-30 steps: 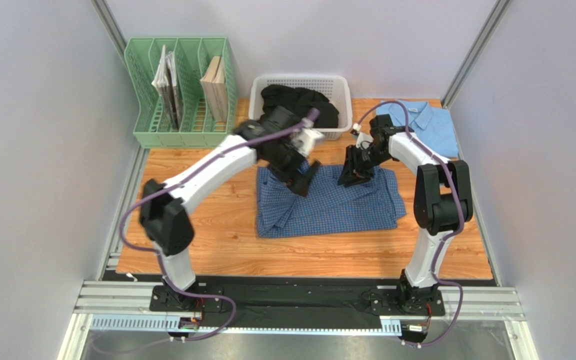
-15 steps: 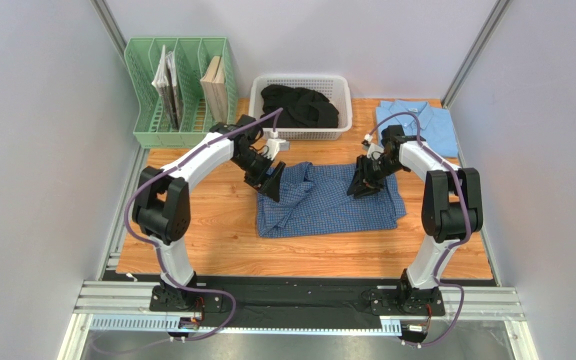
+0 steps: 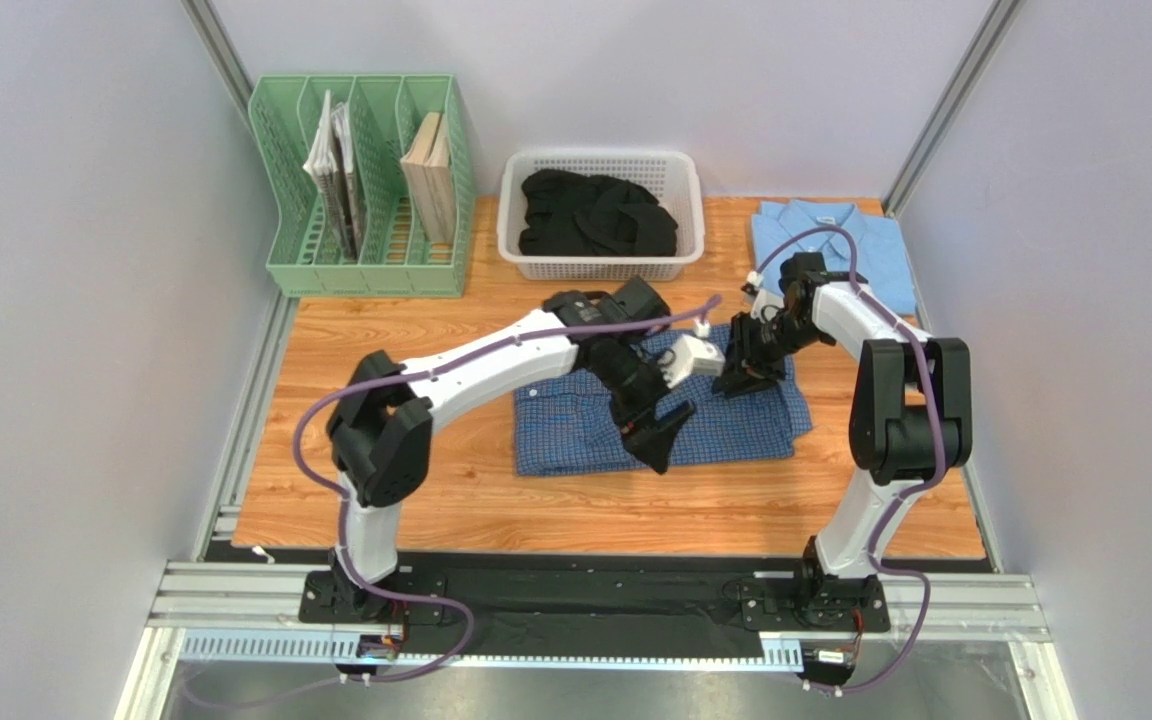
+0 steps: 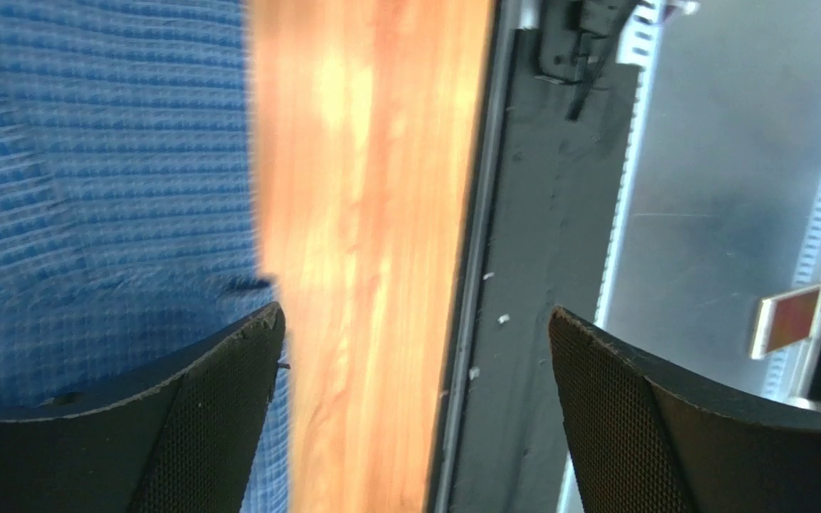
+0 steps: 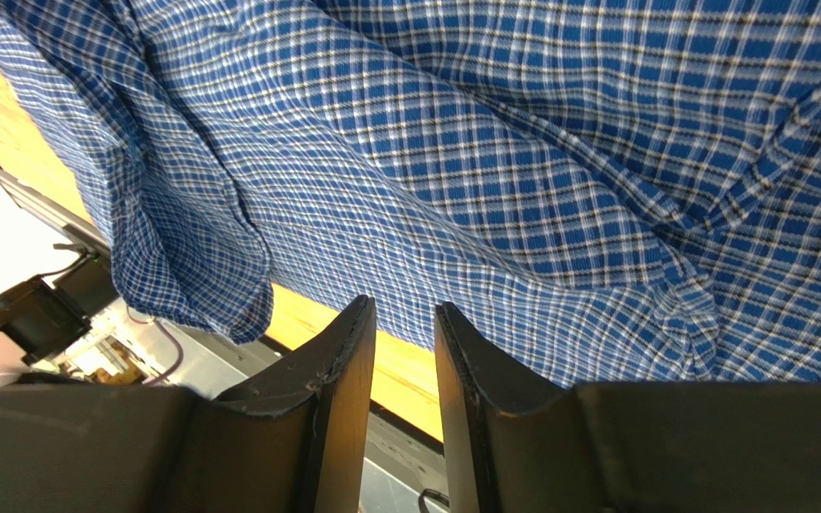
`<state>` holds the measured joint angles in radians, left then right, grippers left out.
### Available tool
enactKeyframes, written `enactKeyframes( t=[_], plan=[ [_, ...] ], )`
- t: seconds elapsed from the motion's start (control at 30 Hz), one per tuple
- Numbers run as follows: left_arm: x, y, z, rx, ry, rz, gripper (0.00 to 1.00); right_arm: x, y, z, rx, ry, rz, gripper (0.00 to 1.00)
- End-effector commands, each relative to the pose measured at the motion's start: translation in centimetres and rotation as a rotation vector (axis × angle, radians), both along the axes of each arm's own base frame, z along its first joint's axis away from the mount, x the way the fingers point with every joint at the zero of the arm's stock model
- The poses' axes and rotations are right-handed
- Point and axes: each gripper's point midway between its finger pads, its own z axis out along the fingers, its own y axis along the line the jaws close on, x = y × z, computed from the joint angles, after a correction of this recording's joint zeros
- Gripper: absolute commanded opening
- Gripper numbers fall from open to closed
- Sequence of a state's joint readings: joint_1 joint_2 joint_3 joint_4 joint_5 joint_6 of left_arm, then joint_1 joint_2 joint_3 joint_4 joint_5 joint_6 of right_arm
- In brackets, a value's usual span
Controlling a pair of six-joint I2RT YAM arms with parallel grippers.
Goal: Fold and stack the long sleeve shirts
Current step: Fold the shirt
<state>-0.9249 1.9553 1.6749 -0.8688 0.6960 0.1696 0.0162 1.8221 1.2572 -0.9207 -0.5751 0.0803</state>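
Note:
The dark blue checked shirt (image 3: 732,428) lies spread flat in the middle of the wooden table. It also shows in the left wrist view (image 4: 83,160) and fills the right wrist view (image 5: 468,139). My left gripper (image 3: 660,438) hangs over the shirt's near edge. Its jaws are wide open and empty in the left wrist view (image 4: 415,321). My right gripper (image 3: 736,375) is low over the shirt's far right part. Its jaws (image 5: 404,310) stand a narrow gap apart with nothing between them. The light blue shirt (image 3: 856,240) lies folded at the far right corner.
A white basket (image 3: 515,225) with dark clothing (image 3: 597,210) stands at the back centre. A green file rack (image 3: 364,180) with books stands at the back left. The black rail (image 4: 533,267) runs along the table's near edge.
My left arm has swung from the shirt's far left corner across to its near edge at the centre. My right gripper has shifted slightly right and nearer over the shirt.

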Motion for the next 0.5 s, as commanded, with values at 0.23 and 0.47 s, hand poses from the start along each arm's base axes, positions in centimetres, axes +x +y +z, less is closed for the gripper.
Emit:
enactKeyframes(
  t=[0.23,0.47],
  plan=[
    [15.2,14.9,1.8,0.134,-0.491,0.037,0.98,0.8,-0.3,0.2,-0.039,-0.033,0.033,0.29],
    [17.8,17.3,-6.4,0.344,-0.48,-0.13,0.77,0.3,-0.3,-0.6,-0.079,-0.029,0.062,0.27]
  ],
)
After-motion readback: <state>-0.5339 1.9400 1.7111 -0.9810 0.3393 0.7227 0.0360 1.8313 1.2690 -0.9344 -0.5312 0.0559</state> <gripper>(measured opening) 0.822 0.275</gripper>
